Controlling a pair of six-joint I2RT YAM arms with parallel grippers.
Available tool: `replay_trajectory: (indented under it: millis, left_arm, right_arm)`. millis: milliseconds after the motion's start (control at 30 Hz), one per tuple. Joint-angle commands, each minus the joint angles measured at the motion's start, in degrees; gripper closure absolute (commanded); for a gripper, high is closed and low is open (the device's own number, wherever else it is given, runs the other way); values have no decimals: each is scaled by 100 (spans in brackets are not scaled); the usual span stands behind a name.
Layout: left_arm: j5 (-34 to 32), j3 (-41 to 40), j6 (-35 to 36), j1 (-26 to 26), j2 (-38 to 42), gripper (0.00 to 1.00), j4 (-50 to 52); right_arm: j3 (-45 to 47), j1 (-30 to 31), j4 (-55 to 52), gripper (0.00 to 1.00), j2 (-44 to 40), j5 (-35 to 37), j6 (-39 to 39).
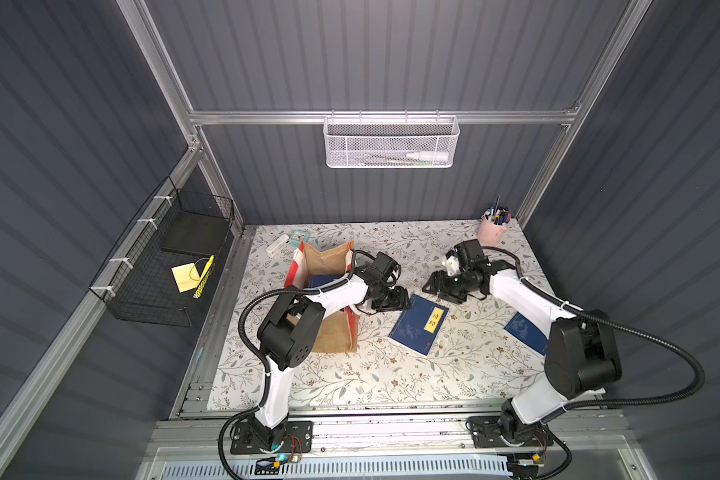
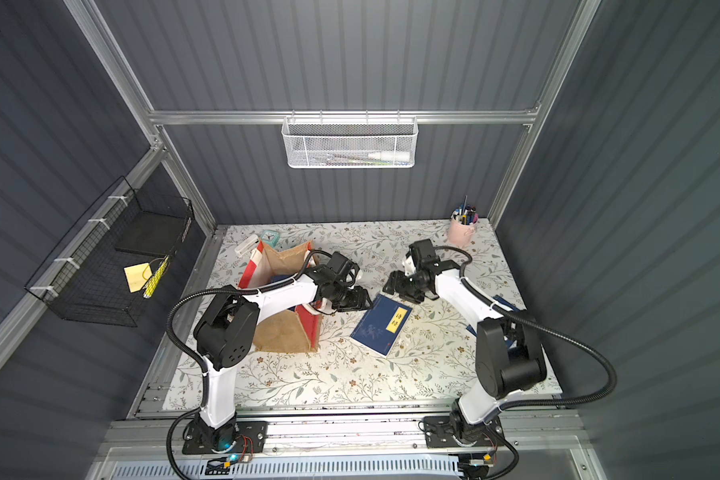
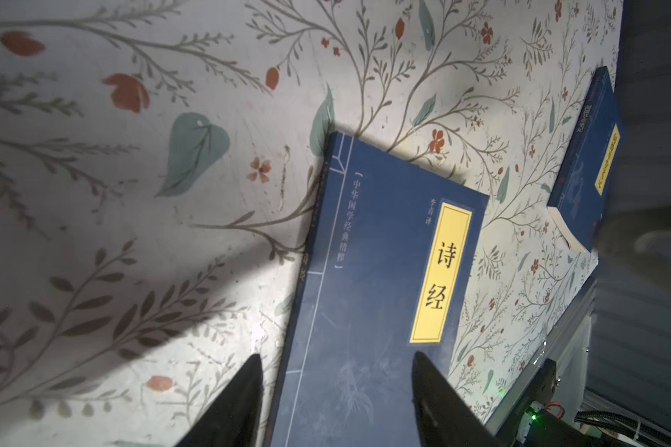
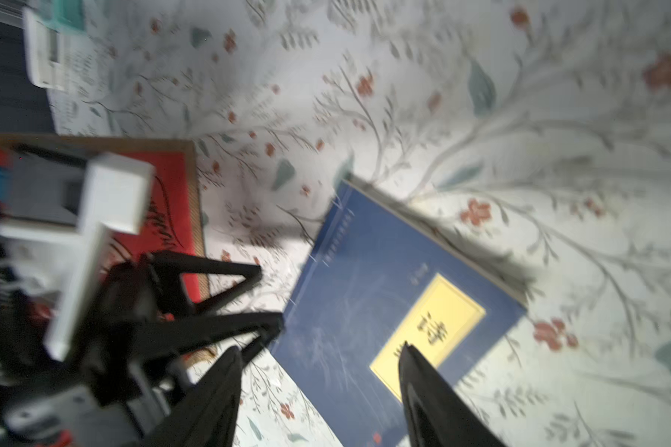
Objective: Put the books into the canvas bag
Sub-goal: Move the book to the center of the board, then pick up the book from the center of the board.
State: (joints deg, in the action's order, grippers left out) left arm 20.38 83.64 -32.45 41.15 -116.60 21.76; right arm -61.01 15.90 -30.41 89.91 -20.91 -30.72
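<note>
On one floral-patterned table [image 1: 350, 374] you find one boxy tan jute canvas bag [image 1: 335, 332], upright on the left side. You count three navy paperback books: one bagged book [image 1: 321, 280], one central book [image 1: 418, 324] and one right-side book [image 1: 522, 330]. The left gripper [image 3: 337, 355] and right gripper [image 4: 320, 348] both stand with jaws apart, empty, at the central book.

The canvas bag [image 1: 337, 336] is coarse, rough-woven tan jute with smoother red-and-white cloth side panels. Just beside the bag, the navy book [image 3: 365, 271] has a matt paper cover, faintly scuffed, with a flat yellow label. The table [image 1: 350, 374] under the bag wears a smooth printed floral covering.
</note>
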Motion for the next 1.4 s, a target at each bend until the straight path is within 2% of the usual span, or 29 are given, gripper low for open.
replay_trajectory:
  millis: [0,300,700,833,1067,1367]
  left_arm:
    - [3,-174,-174,-19,107,38,-124]
    - [18,-189,-144,-89,-167,38,-150]
    - [678,-548,-386,-168,-374,38,-466]
    - [1100,-646,-452,-188,-352,38,-717]
    - [2143,-944,-748,-238,-140,50,-1781]
    - [2454,-1081,-831,-230,-23,59,-2264]
  right_arm:
    - [688,35,180,37,-269,158,-502]
    - [1364,80,677,42,-8,14,-716]
    - [1383,139,835,67,457,-30,-701]
    - [1377,133,850,74,535,-17,-673]
    - [1390,-7,931,78,651,-162,-655]
    - [1478,-114,1076,79,632,-404,-750]
